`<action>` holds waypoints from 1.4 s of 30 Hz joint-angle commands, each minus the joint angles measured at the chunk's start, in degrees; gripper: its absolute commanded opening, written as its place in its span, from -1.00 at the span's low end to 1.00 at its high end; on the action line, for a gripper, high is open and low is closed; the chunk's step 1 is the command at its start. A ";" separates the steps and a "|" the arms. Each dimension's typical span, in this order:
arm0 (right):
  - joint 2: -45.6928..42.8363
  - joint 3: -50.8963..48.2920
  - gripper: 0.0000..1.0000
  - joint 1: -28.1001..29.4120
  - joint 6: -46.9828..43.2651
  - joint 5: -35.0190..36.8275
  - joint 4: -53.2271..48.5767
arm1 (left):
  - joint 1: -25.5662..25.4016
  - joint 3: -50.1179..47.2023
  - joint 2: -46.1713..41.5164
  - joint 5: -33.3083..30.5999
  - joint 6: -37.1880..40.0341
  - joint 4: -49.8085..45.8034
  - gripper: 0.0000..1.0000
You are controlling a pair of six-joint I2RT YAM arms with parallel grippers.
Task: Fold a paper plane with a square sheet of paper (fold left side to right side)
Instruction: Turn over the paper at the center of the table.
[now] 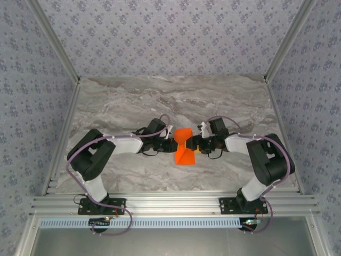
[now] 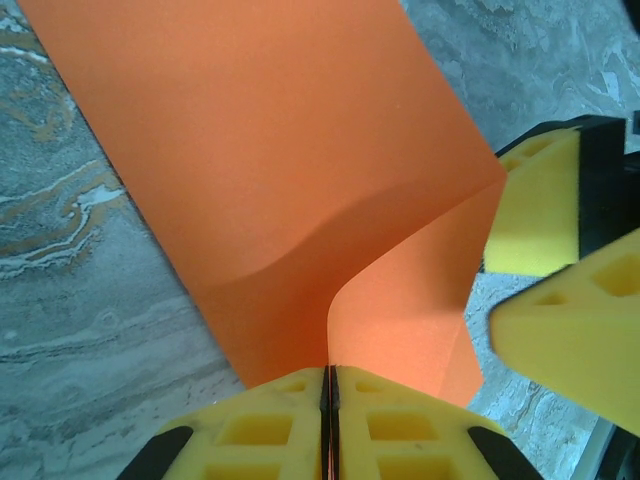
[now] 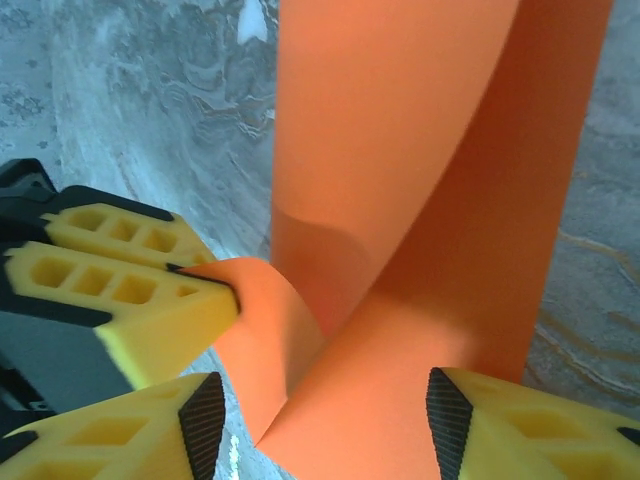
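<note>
Pinching the thin orange-red square sheet of paper point(image 2: 280, 150) mid-fold, the left gripper point(image 2: 330, 378) needs the open-jawed right gripper point(image 3: 325, 400) to clamp next.

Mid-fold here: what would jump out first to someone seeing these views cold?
The bright orange paper stands out first, curled up off the middle of the grey marbled table. The left tool is shut on one edge of it, bending the sheet into a curve. The right tool is open, with the paper running between its fingers.
</note>
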 commanded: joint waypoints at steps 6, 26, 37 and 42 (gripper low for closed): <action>3.02 4.01 -0.34 2.04 1.06 -1.58 1.02 | -0.11 -1.06 -3.21 -1.75 0.65 0.71 -0.68; -21.10 12.34 -0.82 -3.97 8.96 -16.00 2.60 | 4.60 -11.89 -37.81 1.36 -14.22 16.48 0.88; -25.29 19.14 -0.78 4.19 15.40 -15.99 7.40 | 0.85 -9.16 -37.71 5.37 -16.97 24.84 0.75; -25.38 19.88 -0.77 5.21 15.61 -15.21 6.91 | 0.11 -10.22 -37.77 5.31 -18.79 31.06 0.39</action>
